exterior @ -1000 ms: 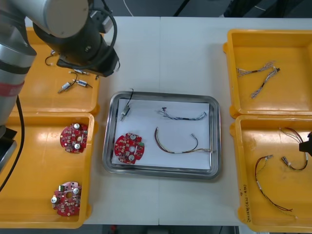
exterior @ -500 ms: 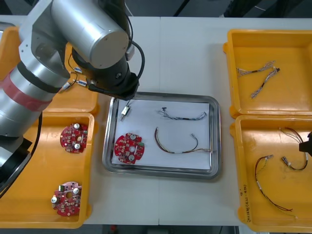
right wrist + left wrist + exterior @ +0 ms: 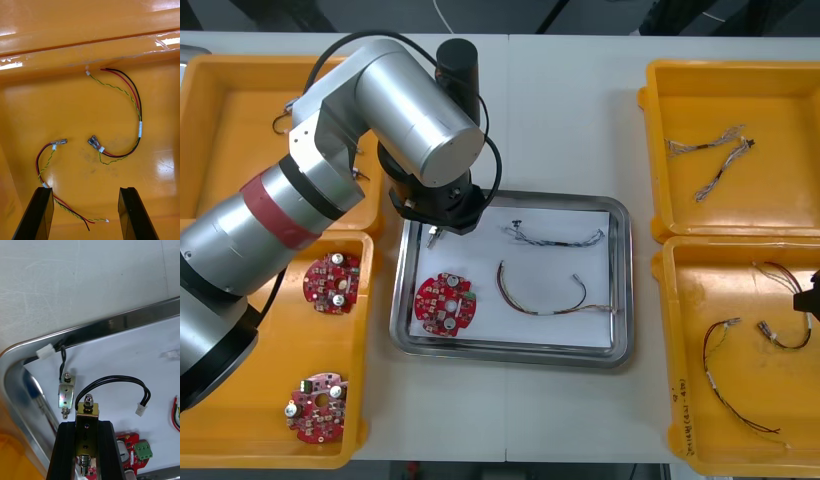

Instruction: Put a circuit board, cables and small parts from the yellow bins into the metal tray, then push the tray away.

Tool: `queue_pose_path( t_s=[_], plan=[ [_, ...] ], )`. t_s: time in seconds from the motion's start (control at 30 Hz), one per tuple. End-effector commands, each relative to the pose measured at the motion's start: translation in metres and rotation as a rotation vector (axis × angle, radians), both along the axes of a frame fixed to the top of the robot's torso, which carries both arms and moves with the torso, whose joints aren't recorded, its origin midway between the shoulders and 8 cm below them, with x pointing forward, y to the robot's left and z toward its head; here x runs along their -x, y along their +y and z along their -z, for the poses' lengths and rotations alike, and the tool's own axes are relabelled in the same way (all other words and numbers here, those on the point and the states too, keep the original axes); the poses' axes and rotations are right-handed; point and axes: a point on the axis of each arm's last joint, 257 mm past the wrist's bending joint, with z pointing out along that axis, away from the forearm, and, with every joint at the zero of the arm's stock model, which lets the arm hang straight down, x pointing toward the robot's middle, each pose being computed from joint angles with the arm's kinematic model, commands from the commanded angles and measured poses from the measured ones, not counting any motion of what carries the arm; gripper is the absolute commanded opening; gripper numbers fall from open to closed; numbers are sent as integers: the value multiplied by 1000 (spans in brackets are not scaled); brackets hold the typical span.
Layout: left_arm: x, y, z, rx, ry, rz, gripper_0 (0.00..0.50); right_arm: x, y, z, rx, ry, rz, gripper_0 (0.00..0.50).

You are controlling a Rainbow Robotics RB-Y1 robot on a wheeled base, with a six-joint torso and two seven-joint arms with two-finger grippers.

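the left hand (image 3: 87,427) is clenched on a small metal part (image 3: 87,410) trailing a looped black cable (image 3: 112,381), over the far-left corner of the metal tray (image 3: 510,352). the part's long axis runs along the fingers, parallel to a second part (image 3: 65,394) lying just beside it, toward the tray's left wall. i judge only a straight drop remains.

the tray holds one circuit board (image 3: 445,303), one twisted blue and white cable (image 3: 555,238) and one red and yellow cable (image 3: 540,300). the right hand (image 3: 85,191), released, hovers over the near-right bin (image 3: 780,380), well apart.

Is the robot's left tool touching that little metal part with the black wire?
Touching. The left wrist view shows the left tool shut on the small metal part, a black finger pressed against each side, above the metal tray.
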Motion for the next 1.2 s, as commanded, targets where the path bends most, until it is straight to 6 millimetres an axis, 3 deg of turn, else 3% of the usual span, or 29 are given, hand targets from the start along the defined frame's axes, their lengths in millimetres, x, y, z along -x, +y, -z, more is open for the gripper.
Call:
queue_pose_path(
  t_s=[0.03,0.23,0.5,0.53,0.57,0.6,0.63,0.7,0.97,1.2],
  plan=[
    [-9,-31,-9,53,-49,-28,0,4,-14,-9,15,-12,63,500],
    [-12,-39,2,57,-68,-21,0,5,-14,-8,13,-10,64,500],
    [-10,-36,10,42,-68,-29,5,5,-15,-9,15,-11,66,500],
    [-11,-35,11,42,-72,-32,132,4,-14,-9,14,-12,67,500],
    [-12,-35,11,43,-73,-32,197,4,-14,-9,14,-12,67,500],
    [-13,-34,12,44,-78,-33,346,4,-14,-9,13,-12,67,500],
    [-13,-34,11,44,-79,-36,435,4,-13,-9,12,-11,67,500],
    [-14,-35,11,46,-81,-36,500,5,-14,-8,11,-10,69,500],
    [-15,-36,3,70,-90,-56,500,4,-14,-9,13,-12,68,500],
    [-13,-20,-39,103,-108,-99,500,4,-13,-9,12,-11,66,500]
  ],
)
